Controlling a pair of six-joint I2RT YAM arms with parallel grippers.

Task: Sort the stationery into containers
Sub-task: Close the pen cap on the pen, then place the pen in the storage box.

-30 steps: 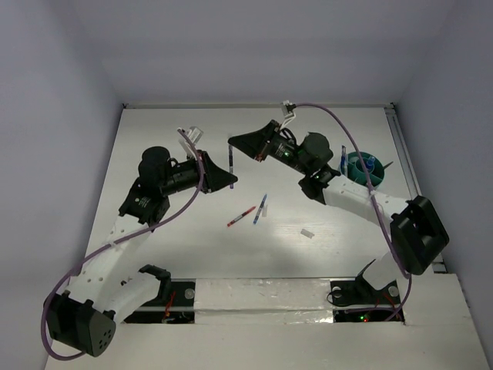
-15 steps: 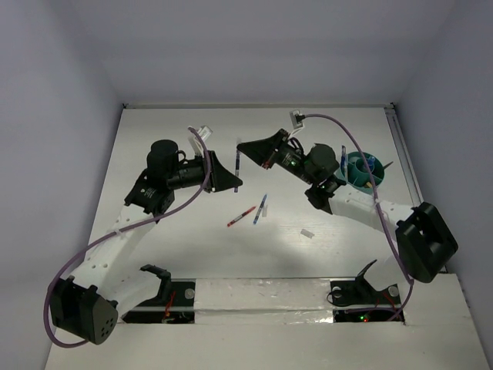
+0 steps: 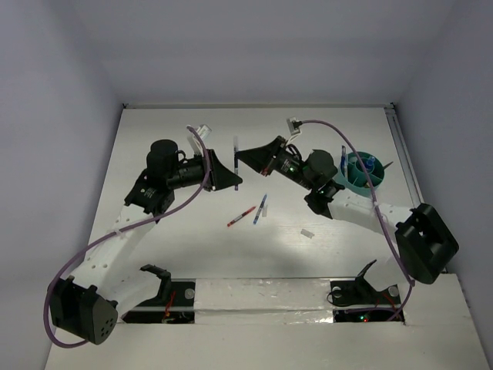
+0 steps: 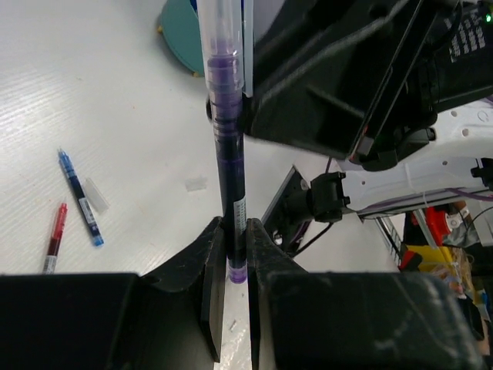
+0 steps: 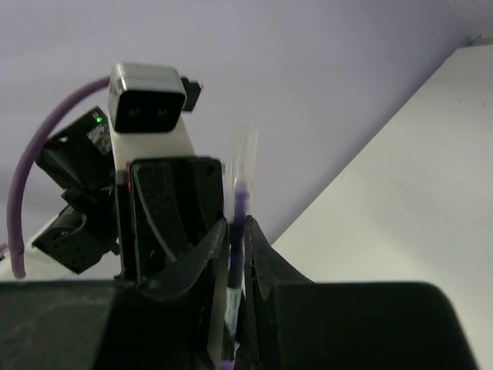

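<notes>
Midair handover: a purple pen (image 3: 236, 163) hangs above the desk (image 3: 200, 247) at upper centre of the overhead frame, its long axis running up and down the picture, and both arms pinch it at once. The left end effector (image 4: 231, 258) is clenched on the pen's lower end. The right end effector (image 5: 235, 250), on the pen's right side in the overhead frame, grasps the barrel farther along, just beside its partner. The teal tub (image 3: 359, 183) sits well off to the right, on the right arm's side — that arm looks the nearer carrier. A blue pen (image 3: 263, 205), a red pen (image 3: 241, 216) and a white eraser (image 3: 307, 233) lie loose lower in the frame.
</notes>
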